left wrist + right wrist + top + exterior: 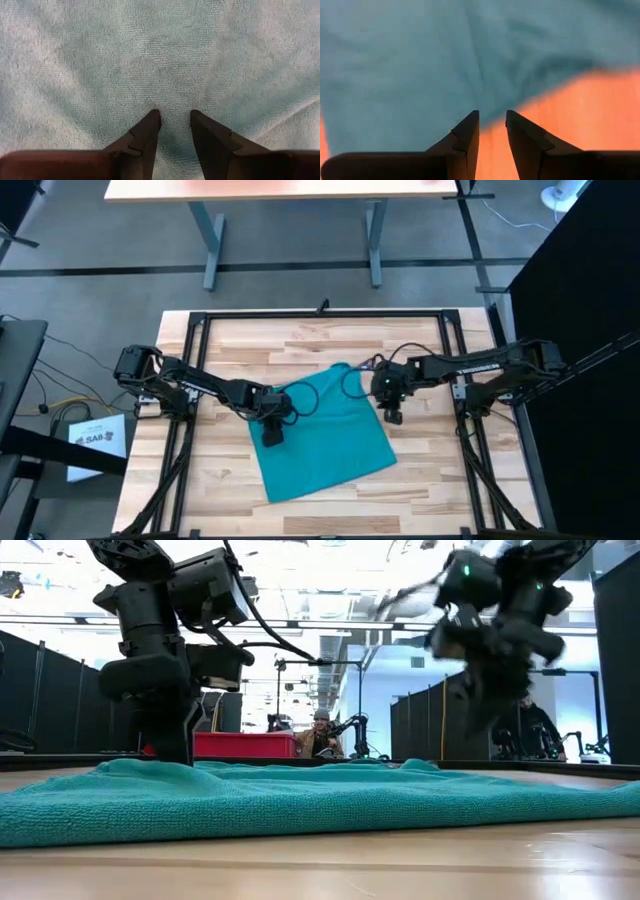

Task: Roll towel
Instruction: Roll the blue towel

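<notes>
The towel is soft teal cloth — its surface is a fine looped terry, matt and slightly nubbly, as the left wrist view shows close up, with shallow folds and creases running across it. The desk is made of pale wooden planks in mixed light tones, smooth, with a faint sheen in the low view. A dark matt frame, seemingly metal, runs along the desk's edges. The left tool has dark, smooth, matt fingers that look like hard plastic — the right tool has fingers of the same finish.
</notes>
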Controlling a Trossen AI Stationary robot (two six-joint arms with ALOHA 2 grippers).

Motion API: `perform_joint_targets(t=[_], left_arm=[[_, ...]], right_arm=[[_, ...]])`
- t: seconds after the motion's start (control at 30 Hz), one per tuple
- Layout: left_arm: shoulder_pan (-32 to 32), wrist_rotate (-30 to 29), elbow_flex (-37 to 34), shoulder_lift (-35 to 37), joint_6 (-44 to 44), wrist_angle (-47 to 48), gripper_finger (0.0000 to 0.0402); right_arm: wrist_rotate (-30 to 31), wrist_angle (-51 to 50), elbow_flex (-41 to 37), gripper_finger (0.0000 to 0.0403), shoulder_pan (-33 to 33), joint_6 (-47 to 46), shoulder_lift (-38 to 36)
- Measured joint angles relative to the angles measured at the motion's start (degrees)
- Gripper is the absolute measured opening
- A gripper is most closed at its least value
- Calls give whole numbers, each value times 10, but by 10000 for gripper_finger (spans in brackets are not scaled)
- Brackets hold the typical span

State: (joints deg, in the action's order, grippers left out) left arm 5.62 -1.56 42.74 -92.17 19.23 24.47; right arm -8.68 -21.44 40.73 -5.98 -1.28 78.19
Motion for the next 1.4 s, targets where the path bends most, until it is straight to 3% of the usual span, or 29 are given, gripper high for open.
perform_joint_targets(t=[0.43, 0.8, 1.1, 1.23, 1.4], left_arm=[[-3, -1, 1, 4, 1, 8, 105], [-3, -3, 2, 5, 3, 30, 104], [-3, -5, 2, 5, 8, 48, 104], [-3, -4, 1, 5, 7, 49, 104], [-3, -4, 1, 5, 6, 47, 104]], right_arm=[[-6, 70, 21, 87, -21, 35, 109], [-14, 41, 37, 87, -62, 79, 174], [8, -83, 25, 87, -132, 107, 108], [-2, -33, 30, 87, -126, 89, 69], [-4, 40, 52, 87, -92, 84, 71]])
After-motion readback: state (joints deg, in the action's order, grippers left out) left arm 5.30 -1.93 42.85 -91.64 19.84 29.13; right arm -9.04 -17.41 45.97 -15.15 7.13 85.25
